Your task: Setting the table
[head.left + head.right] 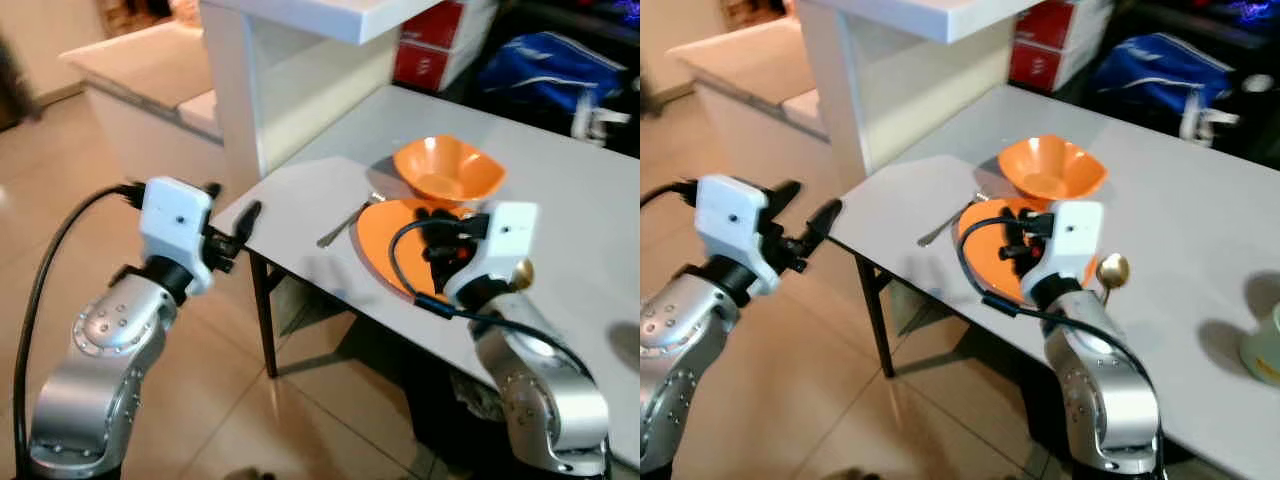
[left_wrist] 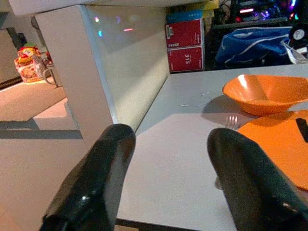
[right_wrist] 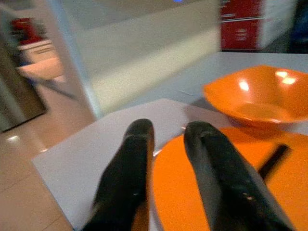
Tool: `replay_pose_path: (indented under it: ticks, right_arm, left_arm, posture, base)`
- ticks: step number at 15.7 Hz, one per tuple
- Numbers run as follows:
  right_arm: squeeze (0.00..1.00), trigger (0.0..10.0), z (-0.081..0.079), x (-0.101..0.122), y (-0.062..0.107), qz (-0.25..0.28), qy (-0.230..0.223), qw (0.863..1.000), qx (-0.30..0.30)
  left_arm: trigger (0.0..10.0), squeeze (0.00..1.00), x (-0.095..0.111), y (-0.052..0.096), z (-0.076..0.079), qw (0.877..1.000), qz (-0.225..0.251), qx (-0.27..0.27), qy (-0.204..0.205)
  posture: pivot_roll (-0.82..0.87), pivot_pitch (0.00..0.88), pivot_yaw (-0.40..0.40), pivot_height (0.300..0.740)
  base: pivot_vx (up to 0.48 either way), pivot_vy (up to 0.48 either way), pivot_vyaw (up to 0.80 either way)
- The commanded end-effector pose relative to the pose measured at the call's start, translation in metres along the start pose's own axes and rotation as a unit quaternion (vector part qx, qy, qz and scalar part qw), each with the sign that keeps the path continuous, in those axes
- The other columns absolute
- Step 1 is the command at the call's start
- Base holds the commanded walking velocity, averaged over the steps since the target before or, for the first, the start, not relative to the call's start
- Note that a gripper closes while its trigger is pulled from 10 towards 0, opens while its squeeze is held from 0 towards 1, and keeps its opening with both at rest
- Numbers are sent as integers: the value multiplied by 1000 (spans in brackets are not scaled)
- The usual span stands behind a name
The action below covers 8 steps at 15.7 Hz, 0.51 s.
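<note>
An orange bowl stands on the white table, just behind an orange plate. A thin black object lies on the plate. A silver fork lies left of the plate, and a gold spoon lies to its right. My right gripper hovers low over the plate's near edge, open by a narrow gap with nothing between its fingers. My left gripper hangs open and empty beside the table's left corner, over the floor.
A white counter with a thick pillar stands at the table's far left. Red boxes and a blue bag lie behind the table. A pale mug sits at the table's right. A dark table leg drops below the left corner.
</note>
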State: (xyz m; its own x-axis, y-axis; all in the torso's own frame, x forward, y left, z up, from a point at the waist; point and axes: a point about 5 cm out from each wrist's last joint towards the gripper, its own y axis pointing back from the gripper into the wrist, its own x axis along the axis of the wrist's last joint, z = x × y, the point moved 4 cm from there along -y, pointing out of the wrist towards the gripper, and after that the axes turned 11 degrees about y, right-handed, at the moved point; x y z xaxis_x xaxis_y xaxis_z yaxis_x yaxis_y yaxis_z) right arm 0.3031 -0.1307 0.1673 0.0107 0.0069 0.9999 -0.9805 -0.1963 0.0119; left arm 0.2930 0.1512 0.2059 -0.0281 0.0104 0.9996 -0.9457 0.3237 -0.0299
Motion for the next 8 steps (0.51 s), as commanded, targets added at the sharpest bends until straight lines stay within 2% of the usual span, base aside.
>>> replay_pose_path:
  ticks: [1,2,3,5,8]
  right_arm:
    - [1000,10000,14,-4,-3,-6,0,999,-40]
    - [1000,10000,15,-4,-5,-5,0,999,-43]
    - [1000,10000,17,-3,-9,-1,12,999,-50]
    - [1000,10000,18,4,-16,12,55,997,-53]
    - [1000,10000,15,-1,-22,4,67,997,-48]
  left_arm:
    - [10000,0,-4,-9,-8,999,-14,28,20]
    - [10000,0,-5,-11,-11,999,-16,33,27]
    - [10000,1000,-7,-14,-17,998,-17,44,39]
    - [10000,1000,-8,-16,-22,998,-17,53,35]
    - [10000,1000,-10,-18,-27,997,-17,75,28]
  posture:
    - [71,0,-6,740]
    - [71,0,-4,740]
    - [69,0,0,740]
    - [66,0,1,740]
    - [74,0,-22,740]
  base:
    - [0,480,-800]
    - [0,480,-800]
    - [0,480,-800]
    - [0,480,-800]
    - [0,480,-800]
